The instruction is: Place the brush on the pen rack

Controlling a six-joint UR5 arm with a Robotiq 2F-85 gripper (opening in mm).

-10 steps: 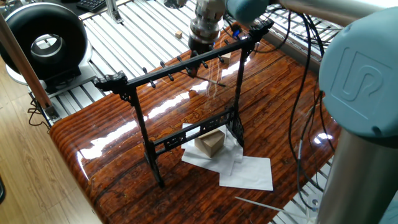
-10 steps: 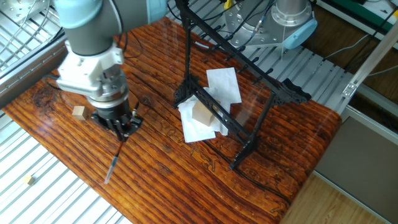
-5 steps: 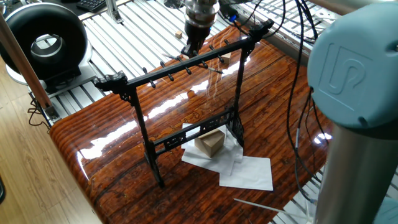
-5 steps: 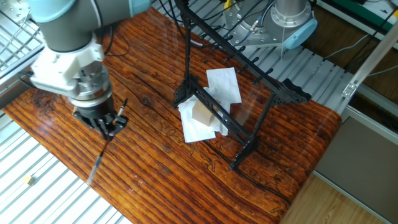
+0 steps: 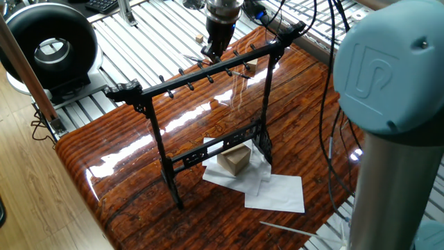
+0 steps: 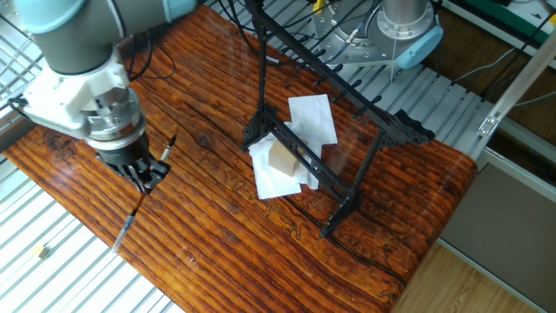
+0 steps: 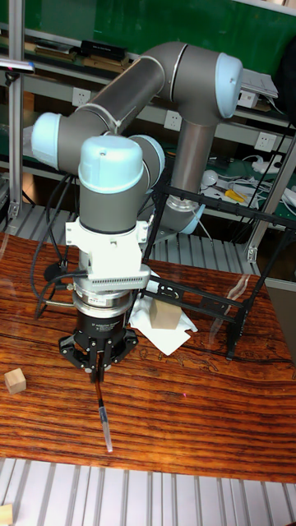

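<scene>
Claw point(image 7: 98, 366) of the grey arm points straight down, pinched tight on the thin reddish-brown wooden brush point(image 7: 103, 415), near the glossy striped wooden worktop's point(image 6: 226, 226) edge.

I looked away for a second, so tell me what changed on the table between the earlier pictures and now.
The gripper, shut on the brush, carried it further from the pen rack, toward the table's edge by the metal slats; the brush now hangs out over that edge. The rack, the white papers and the wooden block under it stayed put.
</scene>
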